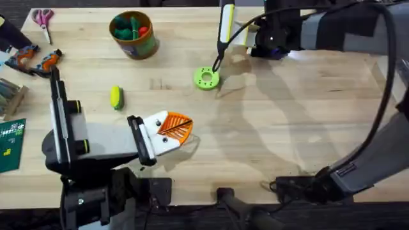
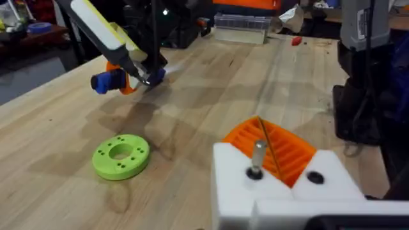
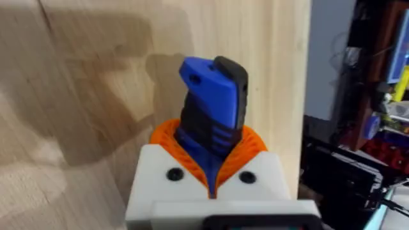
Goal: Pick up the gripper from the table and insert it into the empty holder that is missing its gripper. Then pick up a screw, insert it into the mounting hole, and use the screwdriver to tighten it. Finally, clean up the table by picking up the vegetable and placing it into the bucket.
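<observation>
A pale wooden table (image 1: pixel 268 134) seen from above: the right gripper (image 1: pixel 255 35) pinches the screwdriver (image 1: pixel 225 25) near the far edge, the arm's cable over a green disc (image 1: pixel 206 78). The vegetable (image 1: pixel 116 97) lies near the bucket (image 1: pixel 133 34), with open wood between.

Left wrist view: the left gripper (image 2: pixel 281 169) appears pressed together, empty.

Right wrist view: orange pads (image 3: pixel 252 142) clamp the blue handle; the bit should probably stay upright.

Table (image 1: pixel 287 128) centre and right: bare wood, open passage. Lime-green disc (image 1: pixel 206 78) sits mid-table, right arm's cable hanging just over it. Vegetable (image 1: pixel 116 97) near the left gripper (image 1: pixel 176 126), open wood between them. Bucket (image 1: pixel 134 34) at the far edge, scissors (image 1: pixel 43 19) far-left corner.
</observation>
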